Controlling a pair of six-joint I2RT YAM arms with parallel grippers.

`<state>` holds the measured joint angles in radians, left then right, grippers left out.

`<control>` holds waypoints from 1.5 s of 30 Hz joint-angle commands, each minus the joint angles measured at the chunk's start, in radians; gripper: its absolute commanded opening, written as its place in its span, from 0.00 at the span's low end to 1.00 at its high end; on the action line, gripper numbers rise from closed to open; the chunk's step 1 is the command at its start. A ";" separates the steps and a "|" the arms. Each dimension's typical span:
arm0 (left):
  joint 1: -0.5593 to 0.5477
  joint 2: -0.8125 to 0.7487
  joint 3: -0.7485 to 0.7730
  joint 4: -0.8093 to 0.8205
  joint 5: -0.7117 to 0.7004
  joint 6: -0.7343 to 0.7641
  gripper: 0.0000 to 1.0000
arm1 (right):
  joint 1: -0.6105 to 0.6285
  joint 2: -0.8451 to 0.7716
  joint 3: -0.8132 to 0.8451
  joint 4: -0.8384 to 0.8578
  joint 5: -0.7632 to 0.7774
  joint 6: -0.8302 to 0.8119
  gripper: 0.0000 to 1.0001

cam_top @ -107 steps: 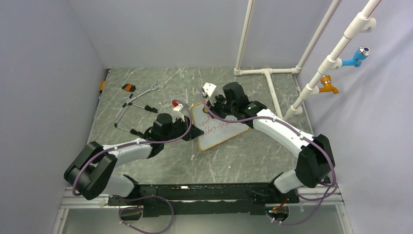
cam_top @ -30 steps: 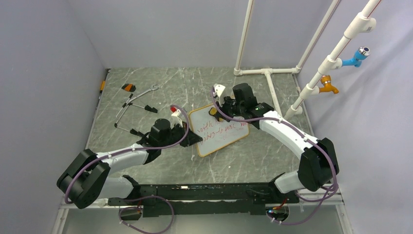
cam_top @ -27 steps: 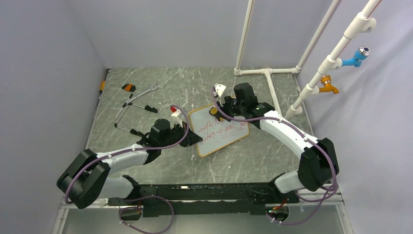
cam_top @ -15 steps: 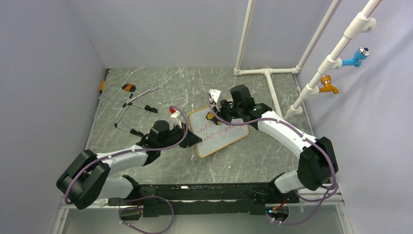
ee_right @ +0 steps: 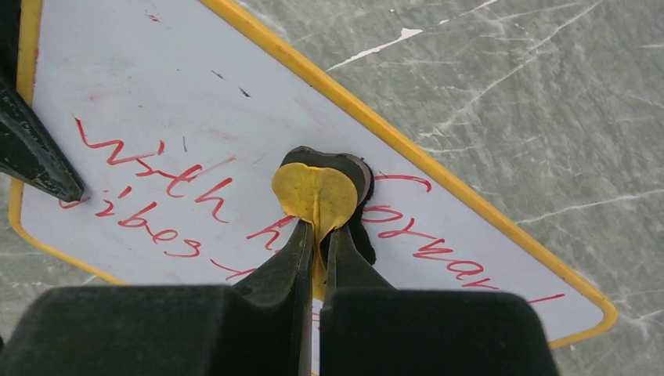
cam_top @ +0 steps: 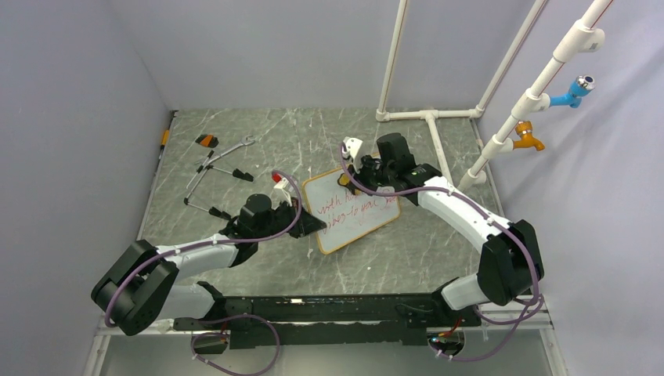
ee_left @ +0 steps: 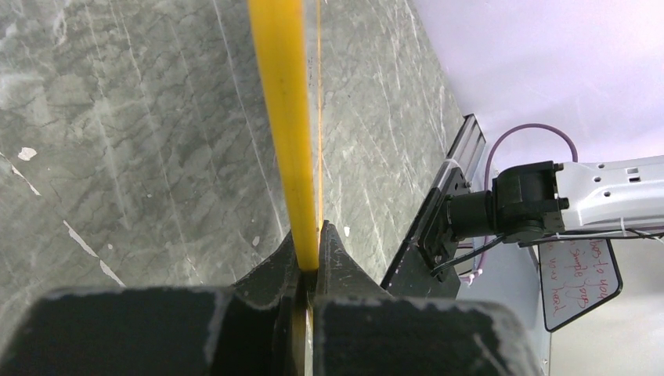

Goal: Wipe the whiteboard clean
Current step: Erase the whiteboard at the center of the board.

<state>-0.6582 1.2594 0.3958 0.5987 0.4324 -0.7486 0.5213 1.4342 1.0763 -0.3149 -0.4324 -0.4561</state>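
Right wrist: gripper [ee_right: 316, 236] tight on eraser [ee_right: 313, 192]

Item: 1 small flat rectangular whiteboard [cam_top: 356, 227] with a thin yellow-orange frame and rounded corners. It is held up above the grey marbled table [cam_top: 235, 141], near its middle, turned askew so the long edges rise toward the far right. The white face is up and carries at least 2 lines of red handwriting, unerased. The left gripper [ee_left: 309, 258] is clamped on the left frame edge. A small yellow pad [ee_right: 313, 192], pinched in the right gripper [ee_right: 317, 235], sits on the upper line.
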 commanded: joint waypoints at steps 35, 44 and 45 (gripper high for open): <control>-0.023 -0.019 0.003 0.125 0.096 0.057 0.00 | 0.027 0.025 -0.021 0.171 0.376 0.144 0.00; -0.021 -0.037 -0.007 0.108 0.080 0.063 0.00 | 0.038 0.061 0.022 -0.063 -0.028 -0.077 0.00; -0.022 -0.036 -0.008 0.109 0.082 0.063 0.00 | 0.048 0.058 0.020 -0.075 -0.077 -0.090 0.00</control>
<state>-0.6582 1.2610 0.3798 0.6106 0.4126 -0.7761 0.5545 1.4586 1.0817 -0.2531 -0.2466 -0.4232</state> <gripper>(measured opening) 0.052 0.040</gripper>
